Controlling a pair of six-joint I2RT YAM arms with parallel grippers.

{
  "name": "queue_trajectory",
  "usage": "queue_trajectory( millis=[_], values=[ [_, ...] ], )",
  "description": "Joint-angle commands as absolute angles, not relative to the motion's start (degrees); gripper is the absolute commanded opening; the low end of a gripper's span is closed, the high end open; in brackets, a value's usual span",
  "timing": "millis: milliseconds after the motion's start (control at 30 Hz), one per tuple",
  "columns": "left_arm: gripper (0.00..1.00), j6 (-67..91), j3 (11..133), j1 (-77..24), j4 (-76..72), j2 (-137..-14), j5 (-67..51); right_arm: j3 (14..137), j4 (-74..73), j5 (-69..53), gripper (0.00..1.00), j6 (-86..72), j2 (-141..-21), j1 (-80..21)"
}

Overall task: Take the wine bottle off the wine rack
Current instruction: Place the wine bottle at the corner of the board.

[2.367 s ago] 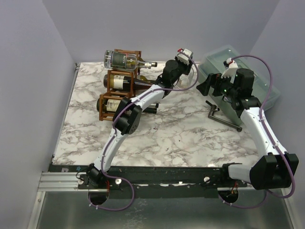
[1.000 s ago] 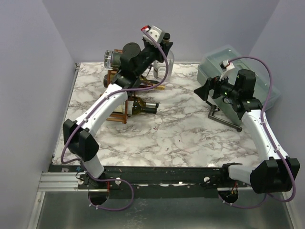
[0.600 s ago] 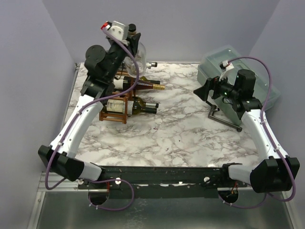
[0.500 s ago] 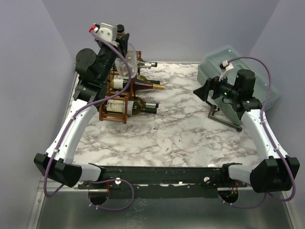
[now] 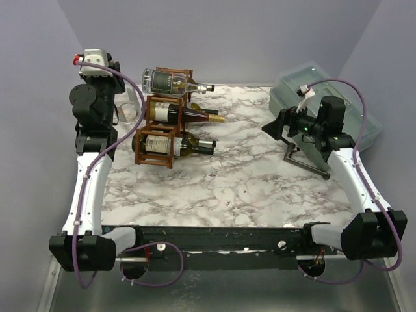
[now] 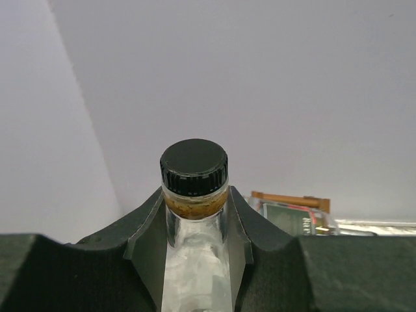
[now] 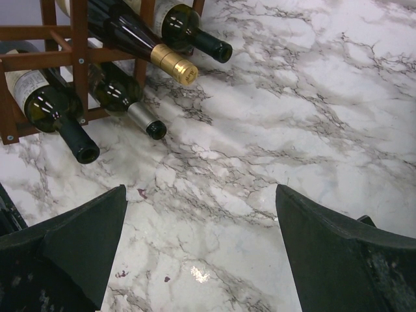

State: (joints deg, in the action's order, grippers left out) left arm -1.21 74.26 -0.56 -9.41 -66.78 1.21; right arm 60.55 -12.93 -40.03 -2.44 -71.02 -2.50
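Two worries, mainly. Holding a clear wine bottle [image 6: 195, 273] by the neck in the left gripper [image 6: 195, 211], fingers [image 6: 146, 240] pressed onto the glass just under the black cap [image 6: 194, 168]. Looks roughly upright. Well apart from the wine rack [image 5: 161, 127], out by the left wall [image 5: 39, 130] near the table's [image 5: 247, 188] far left corner. Cannot tell whether resting on the marble or hanging above it. Judging by the spot, off the rack already, with at most setting down and letting go left.

First worry: slipping. Smooth glass, a narrow neck, and all the weight hanging below the pinch (only the lip under the cap to catch on). Could slide through or swing if jerked.

Second: landing badly. Could tip on release if set down tilted or partly over the table edge, then roll or knock the wall close by.

Also worth minding on any swing back toward the middle: several dark bottles [image 5: 172, 144] lying in the rack with necks poking out to the right, easy to clip and drag loose.

Right gripper [image 5: 272, 127] spread wide and holding nothing, hovering over the marble well to the right of the rack, in front of a grey bin [image 5: 351, 107]. Too far off to lend a second catch on a drop.
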Motion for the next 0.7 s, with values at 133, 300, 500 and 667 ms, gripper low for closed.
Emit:
queue_trajectory(
  millis=[133, 300, 500, 667],
  values=[
    [0.00, 4.27, 69.29, 8.88, -26.87, -64.69, 2.87, 59.84, -12.04, -41.40, 1.00, -2.11, -71.80, -2.28],
    [0.00, 4.88, 65.47, 11.61, -33.05, -67.47, 1.62, 59.85, -12.13, -41.51, 1.00, -2.03, -72.31, -2.26],
    [0.00, 4.39, 63.11, 13.79, -41.99, -74.51, 0.04, 59.77, -12.28, -40.96, 1.00, -1.34, -73.05, -2.26],
    [0.00, 2.98, 65.11, 14.49, -47.42, -81.74, -3.69, 59.85, -12.83, -41.04, 1.00, -0.52, -73.90, -2.25]
  ],
)
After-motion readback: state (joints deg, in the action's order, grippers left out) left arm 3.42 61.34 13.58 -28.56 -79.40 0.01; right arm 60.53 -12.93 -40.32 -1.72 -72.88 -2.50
